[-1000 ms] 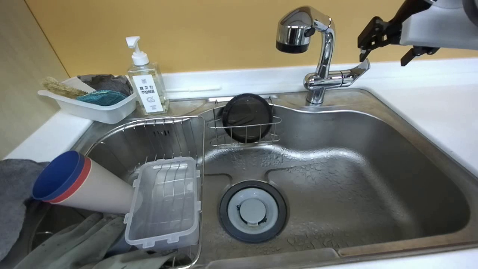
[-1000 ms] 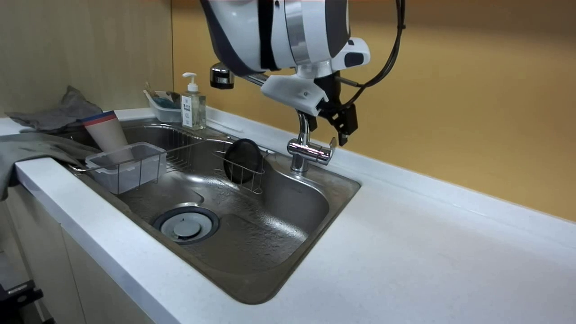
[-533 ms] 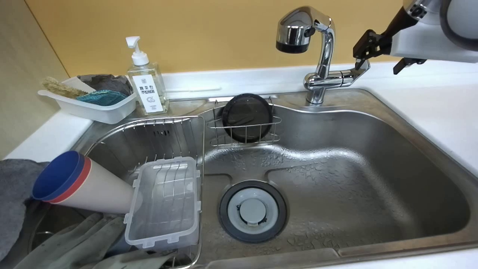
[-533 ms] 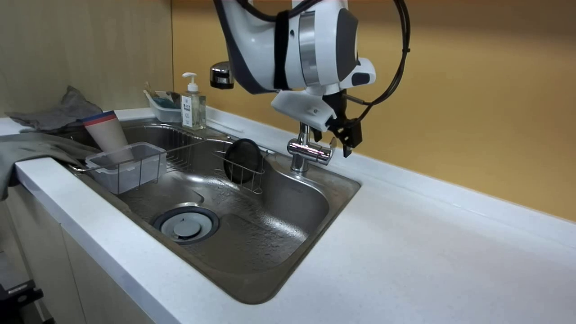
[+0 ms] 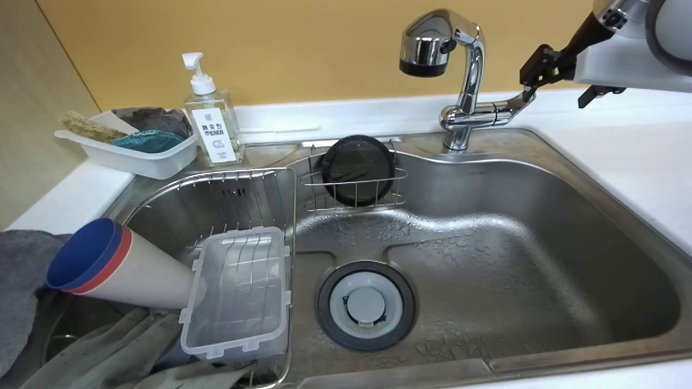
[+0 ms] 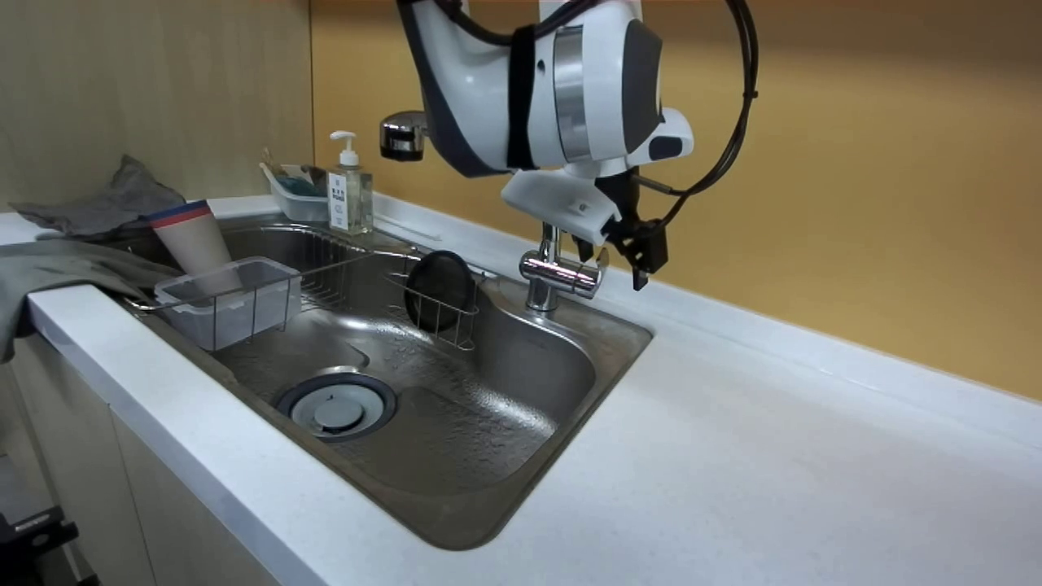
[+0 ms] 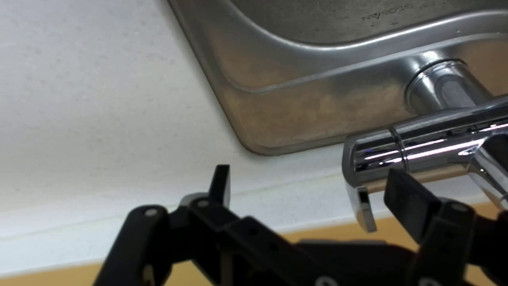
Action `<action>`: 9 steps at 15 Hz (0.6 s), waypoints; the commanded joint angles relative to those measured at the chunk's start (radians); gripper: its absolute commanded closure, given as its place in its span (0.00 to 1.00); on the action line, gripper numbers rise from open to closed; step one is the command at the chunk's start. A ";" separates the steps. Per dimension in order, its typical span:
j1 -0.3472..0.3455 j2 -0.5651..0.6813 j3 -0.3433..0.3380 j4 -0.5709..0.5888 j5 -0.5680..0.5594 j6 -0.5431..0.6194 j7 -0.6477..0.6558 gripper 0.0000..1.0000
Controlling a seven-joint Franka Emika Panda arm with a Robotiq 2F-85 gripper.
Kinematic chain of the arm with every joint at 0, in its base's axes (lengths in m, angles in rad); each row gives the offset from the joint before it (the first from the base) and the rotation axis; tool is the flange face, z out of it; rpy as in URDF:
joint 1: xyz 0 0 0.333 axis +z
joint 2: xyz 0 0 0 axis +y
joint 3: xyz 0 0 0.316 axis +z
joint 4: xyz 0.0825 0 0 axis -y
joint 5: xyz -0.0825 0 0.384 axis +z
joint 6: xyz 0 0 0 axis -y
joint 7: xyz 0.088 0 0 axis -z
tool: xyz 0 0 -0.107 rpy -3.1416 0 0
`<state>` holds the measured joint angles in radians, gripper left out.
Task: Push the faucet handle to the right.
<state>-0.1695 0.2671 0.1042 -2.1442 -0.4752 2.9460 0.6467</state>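
Jutting from the end of the faucet point(image 7: 440, 139), the handle point(image 7: 363, 208) shows between the spread fingers point(image 7: 410, 204) of the hand point(image 7: 307, 184), just beside one; whether they touch, I cannot tell. Under the faucet runs the rim of the sink point(image 7: 301, 111), one corner near. Past that edge, on the faucet's handle side, the white surface point(image 6: 773, 439) stretches wide; behind the faucet rises a yellow wall point(image 6: 895, 203).

Yellow wall point(image 6: 879, 179), white countertop point(image 6: 773, 456)
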 commanded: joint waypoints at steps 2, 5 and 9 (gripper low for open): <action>0.027 0.005 -0.043 0.010 -0.032 0.019 0.049 0.00; 0.050 0.002 -0.069 0.008 -0.046 0.021 0.069 0.00; 0.107 -0.001 -0.139 0.014 -0.109 0.029 0.138 0.00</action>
<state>-0.1102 0.2710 0.0253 -2.1440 -0.5176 2.9710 0.6918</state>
